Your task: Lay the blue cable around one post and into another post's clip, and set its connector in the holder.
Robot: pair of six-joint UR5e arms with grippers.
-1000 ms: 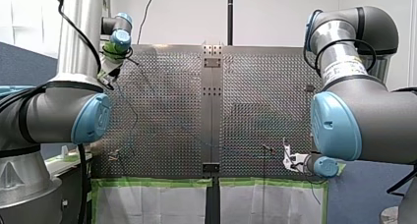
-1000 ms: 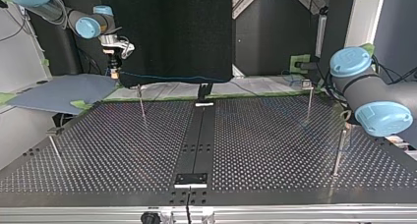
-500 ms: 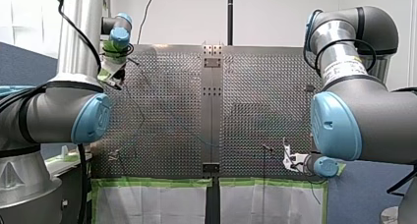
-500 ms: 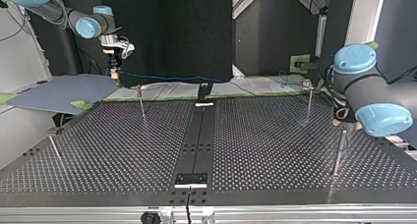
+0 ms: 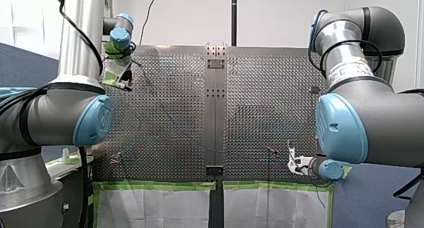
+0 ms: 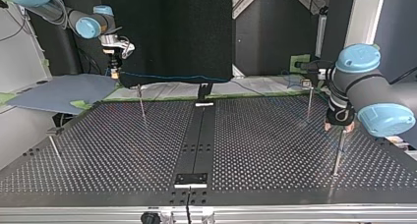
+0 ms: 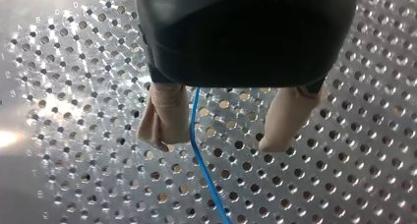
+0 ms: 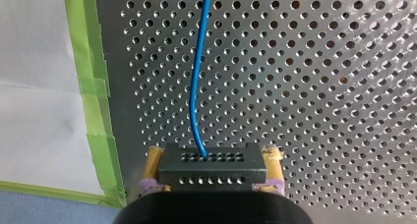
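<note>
Black-bodied, my left gripper [image 7: 216, 143] hangs over the perforated table [image 7: 344, 184] with its two beige pads [image 7: 164, 116] spread wide and nothing clamped between them. The blue cable [image 7: 201, 155] drops through the gap, close against one pad, and runs on ahead across the holes. In the top view the left gripper is at the near right, level with the tip of a thin post [image 6: 338, 155]; whether it touches that post I cannot tell. My right gripper [image 8: 214, 156] is at the far left of the top view, raised above the table's far edge. It is closed by its yellow pads [image 8: 153, 160] on the black connector [image 8: 212, 171]. The cable leaves the connector's face and leads straight ahead over the table, with a strip of green tape [image 8: 93, 86] bordering the table's edge beside it. In the top view a thin blue line stretches from this gripper to the right along the far edge.
</note>
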